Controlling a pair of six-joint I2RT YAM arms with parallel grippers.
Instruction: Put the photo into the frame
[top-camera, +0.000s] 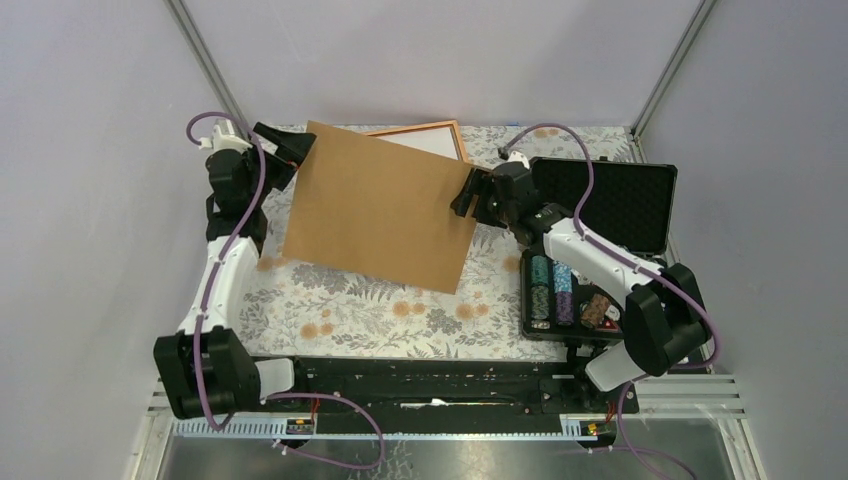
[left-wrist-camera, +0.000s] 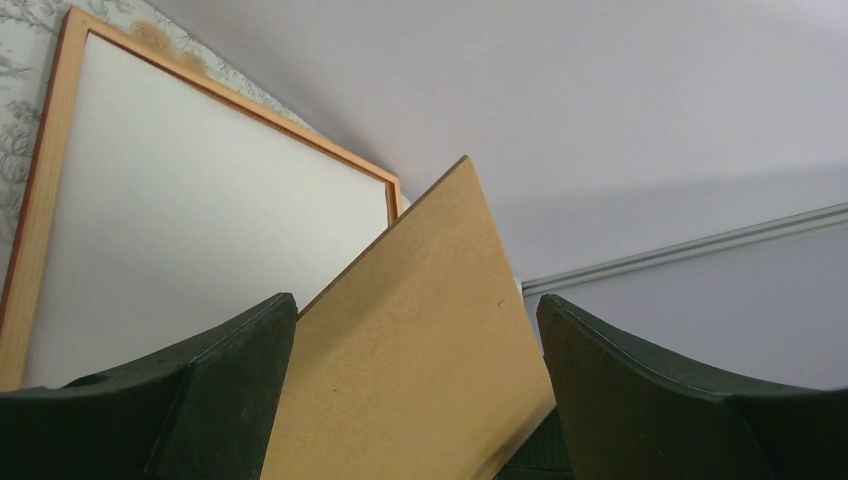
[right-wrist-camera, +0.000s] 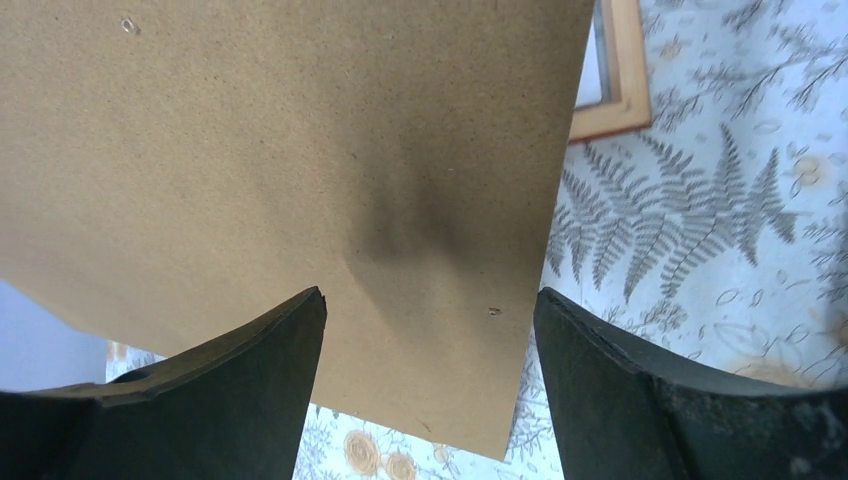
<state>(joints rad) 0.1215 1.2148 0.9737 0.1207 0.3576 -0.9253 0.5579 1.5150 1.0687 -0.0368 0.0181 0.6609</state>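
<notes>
The orange-brown frame (top-camera: 440, 127) lies at the back of the table, mostly covered from above by the brown backing board (top-camera: 380, 205). A plain white surface (left-wrist-camera: 200, 220) fills the frame (left-wrist-camera: 40, 200); no bridge print shows anywhere. The board is raised and tilted between both grippers. My left gripper (top-camera: 295, 150) is open, with the board's far left corner (left-wrist-camera: 420, 340) lying between its fingers. My right gripper (top-camera: 466, 195) is open at the board's right edge; the board (right-wrist-camera: 280, 140) spans the view beyond its fingers (right-wrist-camera: 600, 380). A frame corner (right-wrist-camera: 622, 70) shows past the board.
An open black case (top-camera: 625, 205) stands on the right, its tray holding stacks of chips (top-camera: 565, 290). The table has a floral cloth (top-camera: 380, 315). Grey walls and metal posts close in the back and sides.
</notes>
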